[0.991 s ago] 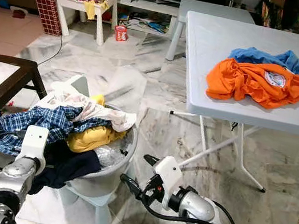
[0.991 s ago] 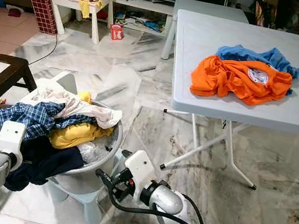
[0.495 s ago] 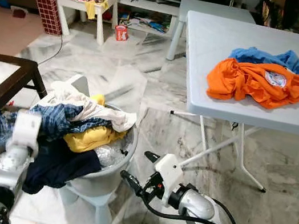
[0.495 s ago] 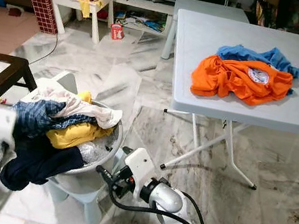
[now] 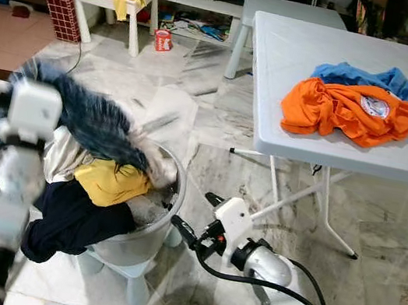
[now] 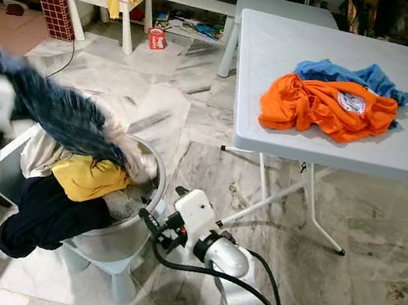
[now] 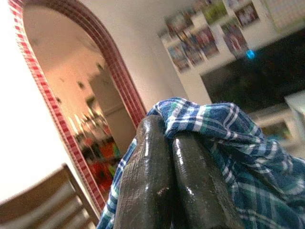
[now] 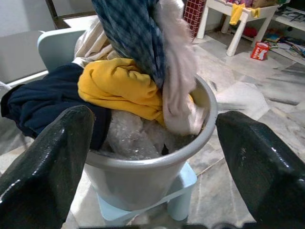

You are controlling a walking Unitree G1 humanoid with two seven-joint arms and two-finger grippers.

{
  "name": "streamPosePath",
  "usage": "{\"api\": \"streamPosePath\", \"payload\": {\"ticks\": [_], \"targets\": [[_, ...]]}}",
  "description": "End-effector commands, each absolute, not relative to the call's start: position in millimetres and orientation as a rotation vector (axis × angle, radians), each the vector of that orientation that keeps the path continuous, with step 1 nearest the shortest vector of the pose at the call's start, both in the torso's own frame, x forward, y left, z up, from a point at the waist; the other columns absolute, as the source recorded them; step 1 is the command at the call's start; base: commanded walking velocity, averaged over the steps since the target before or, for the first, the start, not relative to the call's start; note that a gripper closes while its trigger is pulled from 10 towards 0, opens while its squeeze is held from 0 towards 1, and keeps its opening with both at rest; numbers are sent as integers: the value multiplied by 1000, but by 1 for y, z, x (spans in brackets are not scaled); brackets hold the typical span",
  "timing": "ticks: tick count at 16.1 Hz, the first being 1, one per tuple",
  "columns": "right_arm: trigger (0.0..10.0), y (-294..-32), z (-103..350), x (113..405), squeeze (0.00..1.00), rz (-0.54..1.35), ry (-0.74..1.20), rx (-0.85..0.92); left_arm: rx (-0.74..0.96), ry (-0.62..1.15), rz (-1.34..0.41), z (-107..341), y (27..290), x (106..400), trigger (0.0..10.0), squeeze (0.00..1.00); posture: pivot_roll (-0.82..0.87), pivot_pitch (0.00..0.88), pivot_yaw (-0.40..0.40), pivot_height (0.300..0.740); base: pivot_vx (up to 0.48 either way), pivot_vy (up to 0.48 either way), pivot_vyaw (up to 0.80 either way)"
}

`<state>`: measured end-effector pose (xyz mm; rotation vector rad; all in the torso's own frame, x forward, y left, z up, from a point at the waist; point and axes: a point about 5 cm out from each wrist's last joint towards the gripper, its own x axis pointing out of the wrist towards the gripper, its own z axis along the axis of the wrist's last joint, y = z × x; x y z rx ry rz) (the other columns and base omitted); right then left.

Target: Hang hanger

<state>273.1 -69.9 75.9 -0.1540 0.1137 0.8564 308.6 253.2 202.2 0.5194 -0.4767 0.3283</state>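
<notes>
- No hanger can be made out anywhere in these pictures; what is in hand instead is a blue plaid shirt [image 7: 224,138], which I would judge the first garment for hanging.
- The left gripper [image 7: 174,143] has its two black fingers pressed together on a fold of the plaid cloth, raised high, with the shirt trailing down from it toward the bucket; in the head views it is blurred with motion.
- The shirt looks light, soft and limp: it will sag and swing from any single pinch, and a tail of it may drag other laundry along. A pale garment [image 8: 178,71] hangs right against it over the bucket rim, so snagging seems likely.
- For hanging, the better hold would be at the collar or a shoulder seam rather than mid-cloth; I cannot tell which part is pinched now.
- Below the raised gripper sits the grey bucket [image 8: 152,164] on a pale blue stool [image 8: 183,191], with a yellow garment [image 5: 108,181] and a dark navy garment [image 5: 70,216] spilling over its near side.
- The right gripper [image 5: 191,217] is low beside the bucket, fingers spread wide and empty, pointed at the bucket wall.
- Well away on the right gripper's far side stands a white folding table [image 5: 312,77] carrying an orange shirt [image 5: 346,110] lying on a blue garment [image 5: 375,76].
</notes>
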Motion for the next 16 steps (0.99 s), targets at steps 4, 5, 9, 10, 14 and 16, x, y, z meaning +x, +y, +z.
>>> {"api": "streamPosePath", "payload": {"ticks": [4, 5, 9, 10, 14, 16], "targets": [[10000, -68, 73, 277, 0, 845, 105, -167, 534, -651, 407, 265, 250, 298, 0, 0, 91, 35, -18, 740, 0, 0, 0], [10000, -68, 73, 277, 0, 841, 104, -167, 531, -673, 399, 274, 243, 294, 0, 0, 90, 35, -17, 740, 0, 0, 0], [10000, -69, 71, 276, 0, 837, 106, -167, 517, -709, 368, 288, 231, 291, 0, 0, 94, 36, -20, 740, 0, 0, 0], [10000, -69, 71, 276, 0, 837, 107, -167, 511, -709, 370, 288, 231, 292, 0, 0, 94, 36, -20, 740, 0, 0, 0], [10000, -64, 70, 277, 0, 844, 100, -170, 485, -652, 327, 282, 216, 302, 0, 0, 96, 41, -21, 740, 0, 0, 0], [10000, -66, 69, 277, 0, 839, 102, -175, 458, -571, 350, 268, 224, 307, 0, 0, 87, 46, -17, 740, 0, 0, 0]]}}
